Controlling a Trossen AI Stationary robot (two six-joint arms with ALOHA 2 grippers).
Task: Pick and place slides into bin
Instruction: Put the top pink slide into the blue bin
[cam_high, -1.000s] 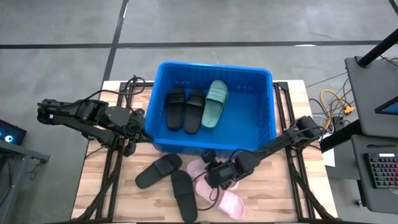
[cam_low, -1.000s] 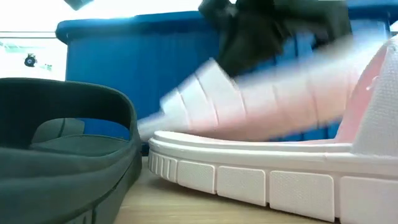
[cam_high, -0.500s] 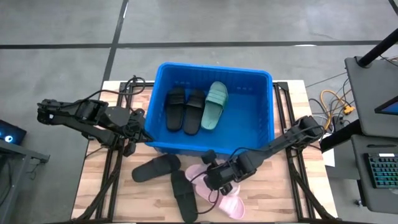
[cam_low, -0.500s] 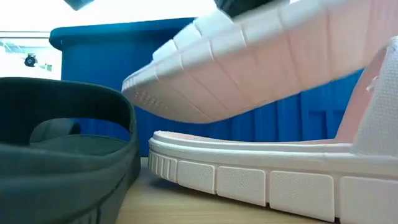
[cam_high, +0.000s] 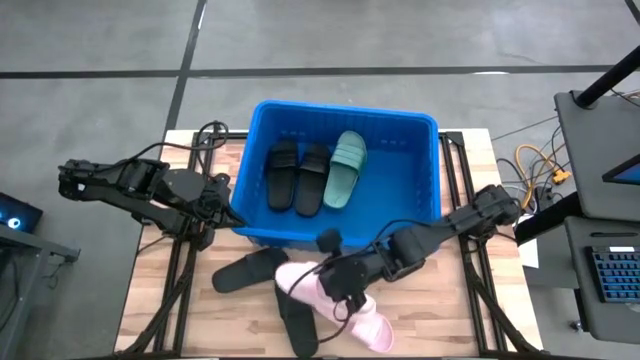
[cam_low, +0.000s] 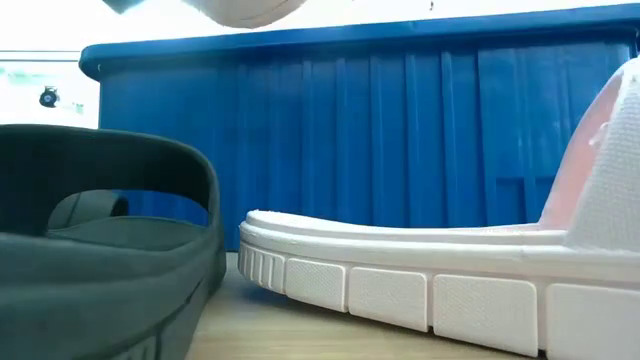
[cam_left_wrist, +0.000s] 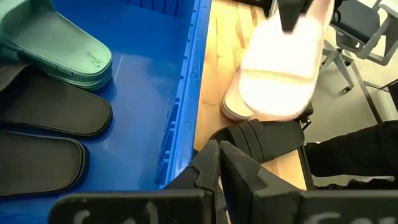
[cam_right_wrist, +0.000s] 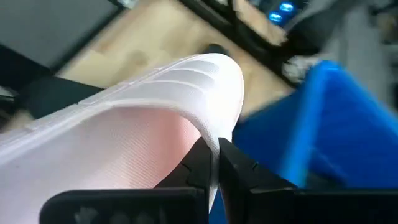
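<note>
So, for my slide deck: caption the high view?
Right gripper lifts a pink slide beside the blue bin.

Overhead camera looks down at an angle on the table. A table-level camera faces the bin (cam_low: 400, 120) close up. Wrist cameras share it

Low cam: pale pink slide (cam_low: 420, 285) flat on my table (cam_low: 260, 335), its sole filling the right foreground. Black slide (cam_low: 105, 250) just beside it at left, strap arched up. Blue bin (cam_low: 400, 130) wall right behind both. Pale rounded shape (cam_low: 250, 10) at top edge, can't identify.
</note>
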